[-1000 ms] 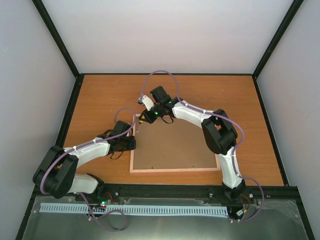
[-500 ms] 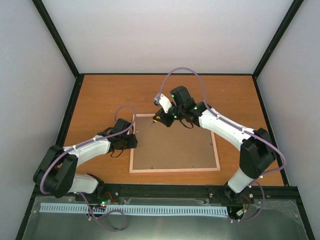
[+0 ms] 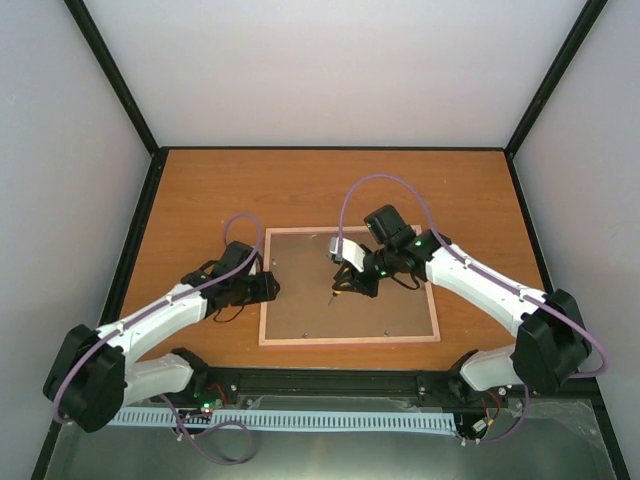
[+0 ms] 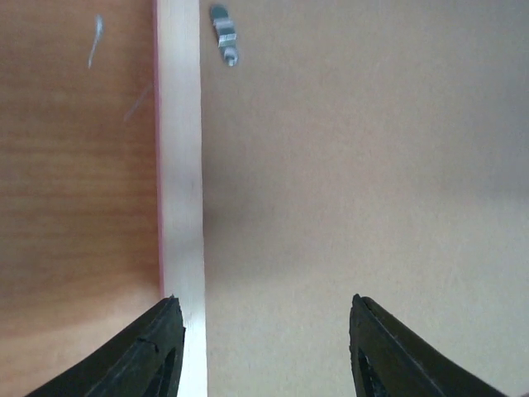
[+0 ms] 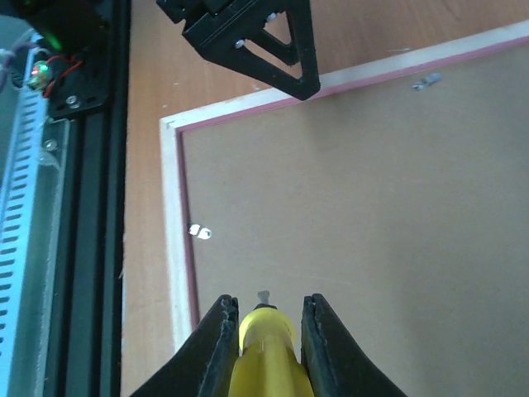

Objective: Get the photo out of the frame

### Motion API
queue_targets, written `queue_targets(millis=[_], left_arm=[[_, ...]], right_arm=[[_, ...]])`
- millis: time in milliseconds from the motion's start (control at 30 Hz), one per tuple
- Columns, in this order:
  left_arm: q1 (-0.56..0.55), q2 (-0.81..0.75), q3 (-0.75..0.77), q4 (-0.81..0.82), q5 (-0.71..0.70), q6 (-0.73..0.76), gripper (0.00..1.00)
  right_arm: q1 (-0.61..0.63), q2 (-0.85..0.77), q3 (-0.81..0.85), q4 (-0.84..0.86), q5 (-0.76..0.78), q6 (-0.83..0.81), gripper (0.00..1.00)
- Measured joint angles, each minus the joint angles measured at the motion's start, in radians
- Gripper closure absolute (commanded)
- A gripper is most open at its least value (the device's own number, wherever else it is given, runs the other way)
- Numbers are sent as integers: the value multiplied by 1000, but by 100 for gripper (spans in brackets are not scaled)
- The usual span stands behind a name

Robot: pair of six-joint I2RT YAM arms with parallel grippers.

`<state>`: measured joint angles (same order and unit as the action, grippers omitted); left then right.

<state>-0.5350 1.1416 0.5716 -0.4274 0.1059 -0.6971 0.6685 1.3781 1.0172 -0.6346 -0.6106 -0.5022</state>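
1. The frame [image 3: 350, 340] lies face down near the middle of the wooden table [image 3: 200, 190], brown backing board [image 3: 385, 300] facing up; the photo is out of sight.
2. The left gripper [image 4: 264, 347], jaws spread wide, straddles the frame's pale left rail, one finger at the rail's outer side and the other over the board.
3. The right gripper [image 5: 266, 308] is clamped on a yellow-handled tool [image 5: 263, 351], whose thin tip points at the board, near a small metal tab [image 5: 199, 232].

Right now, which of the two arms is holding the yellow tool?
The right end effector, shut on the yellow tool over the backing board; the left end effector is open and empty at the frame's edge.
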Motion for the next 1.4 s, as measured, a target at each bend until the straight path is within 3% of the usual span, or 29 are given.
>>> queue_targets(millis=[233,433,667,1033,1400], left_arm=[[-42,-26,-41,-52,-24,-106,52],[-111,60,-49,-39,-43,-150,68],[-137,120,-55,17,-47,-167,80],[-141,170,-47,112,-54,-148,90],[-142,166,-54,122,-54,-142,97]], right_arm=[[25,19,-32,-26,-57,-40,97],[51,37,-42,-27,-61,-53,97],[100,37,-70,-24,-33,-65,97],[181,66,-70,-20,4,-105,97],[185,80,-36,-42,17,-138,97]])
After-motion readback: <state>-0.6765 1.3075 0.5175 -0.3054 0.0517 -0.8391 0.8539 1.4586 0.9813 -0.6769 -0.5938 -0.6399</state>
